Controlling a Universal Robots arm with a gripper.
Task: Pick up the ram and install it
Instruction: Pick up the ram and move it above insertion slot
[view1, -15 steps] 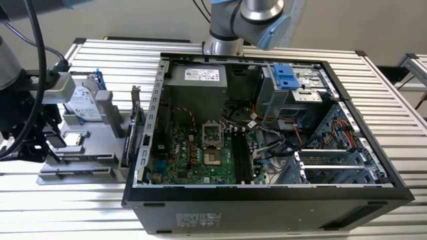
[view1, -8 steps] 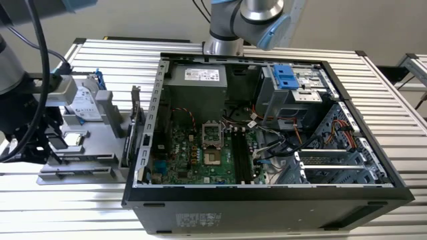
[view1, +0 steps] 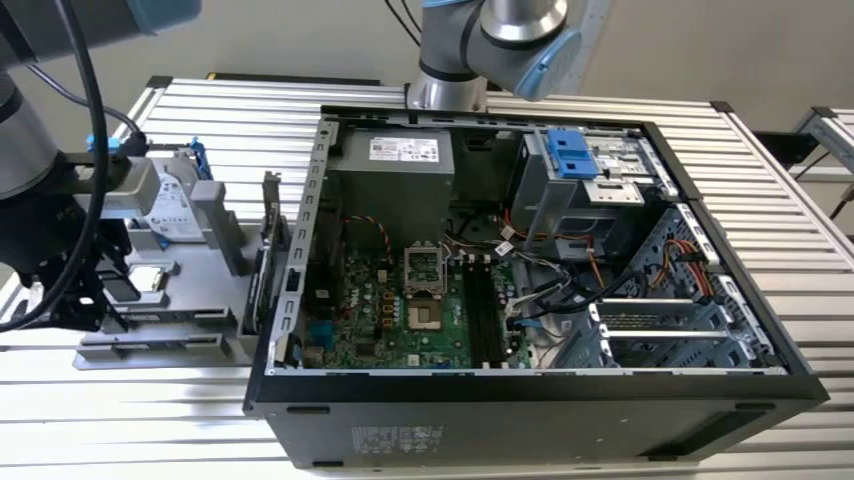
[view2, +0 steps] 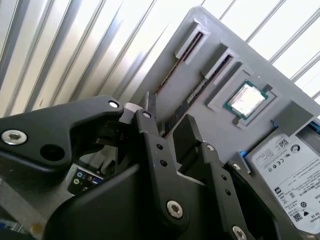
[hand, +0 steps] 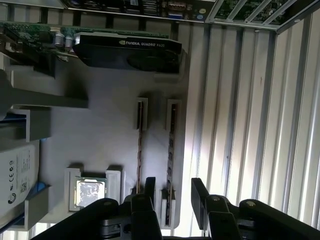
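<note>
Ribbed aluminium counter (view1: 781, 190) carries all items. Largest on it is an open black computer tower case (view1: 534, 405), lying on its side with the green motherboard (view1: 387, 315) exposed. The silver-and-blue robot arm (view1: 497, 35) rises behind the case and reaches round to the exterior view's left, over a flat grey plastic parts tray (view1: 160, 345) set just beside the case. A black graphics card with a green board edge (hand: 125, 50) stands along the tray side nearest the case. A silver, white-labelled hard drive (view2: 286, 172) sits at the opposite part of the tray. The black gripper (hand: 174, 184) hangs over one end of two parallel slotted holders, jaws moderately apart and gripping nothing. Each holder carries a long, thin, dark circuit board on edge: the nearer ram stick (hand: 140, 150) just beside the square silver processor (hand: 90, 193), and the farther ram stick (hand: 171, 145) one slot beyond. Both remain seated in the tray. The first wrist view places the farther stick between the jaws, the second wrist view the nearer, so alignment cannot be settled. Contact cannot be determined.
</note>
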